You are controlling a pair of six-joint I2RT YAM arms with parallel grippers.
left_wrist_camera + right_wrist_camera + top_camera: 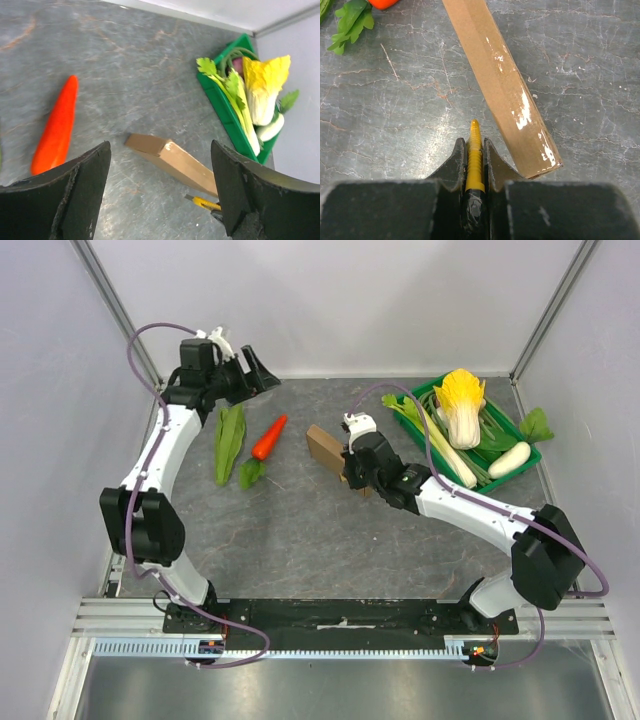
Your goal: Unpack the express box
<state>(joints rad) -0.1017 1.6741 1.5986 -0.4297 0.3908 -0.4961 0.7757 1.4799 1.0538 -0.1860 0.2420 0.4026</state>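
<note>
Near the middle of the table (300, 540) lies the one express box (325, 448), plain brown cardboard, a narrow glossy taped face turned up toward the right wrist camera; just beside its long side sits the right gripper (352, 458), clenched on a single yellow cutter (475, 145) whose tip points along the box without clearly touching it; far back on the left, the left gripper (258, 370) hangs released, both fingers spread wide and holding nothing; left of the box lie one orange carrot (269, 437) and one long green leaf (229, 443), well apart from it; at the right rear, one green crate (222, 110) holds one yellow-topped cabbage (462, 405), one pale stalk (445, 445) and one white radish (509, 459).
</note>
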